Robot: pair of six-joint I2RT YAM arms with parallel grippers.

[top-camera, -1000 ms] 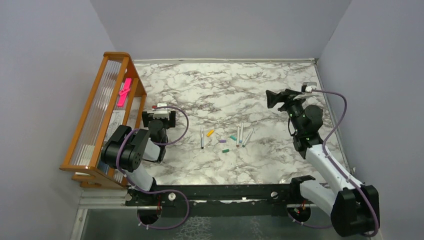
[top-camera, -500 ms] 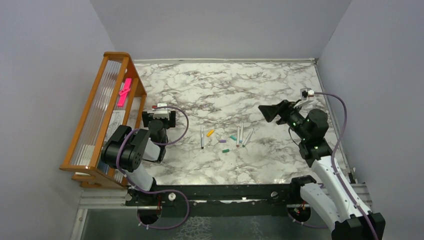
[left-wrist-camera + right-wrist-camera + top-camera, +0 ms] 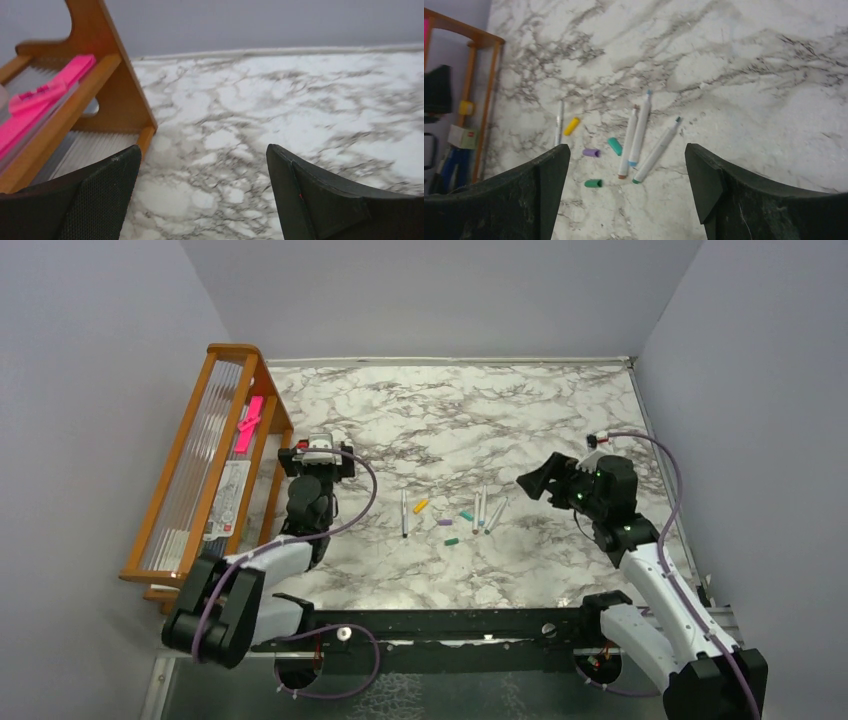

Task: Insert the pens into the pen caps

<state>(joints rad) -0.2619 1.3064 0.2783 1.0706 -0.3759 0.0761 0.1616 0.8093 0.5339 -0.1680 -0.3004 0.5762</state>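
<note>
Several white-grey pens [image 3: 481, 509] lie mid-table, three close together [image 3: 641, 131] and one apart to the left [image 3: 404, 513]. Between them lie the pen caps: orange [image 3: 421, 506], pale purple [image 3: 444, 522], teal [image 3: 466, 515] and green [image 3: 451, 540]. The right wrist view shows them too: orange cap [image 3: 571, 126], purple cap [image 3: 591, 152], teal cap [image 3: 614, 146], green cap [image 3: 593, 183]. My right gripper [image 3: 530, 482] hovers open to the right of the pens, its jaws [image 3: 625, 150] framing them with nothing held. My left gripper [image 3: 316, 462] is open and empty [image 3: 202, 150] left of the pens, facing the far wall.
A wooden rack [image 3: 200, 460] stands along the left edge, with a bright pink strip [image 3: 248, 423] on top; its end post [image 3: 115, 80] is just left of my left gripper. Grey walls close in the marble table [image 3: 450, 420] on three sides.
My right arm has swung down and left toward the pens. My left arm has raised its gripper beside the rack. Both grippers stayed open; pens and caps have not moved.
</note>
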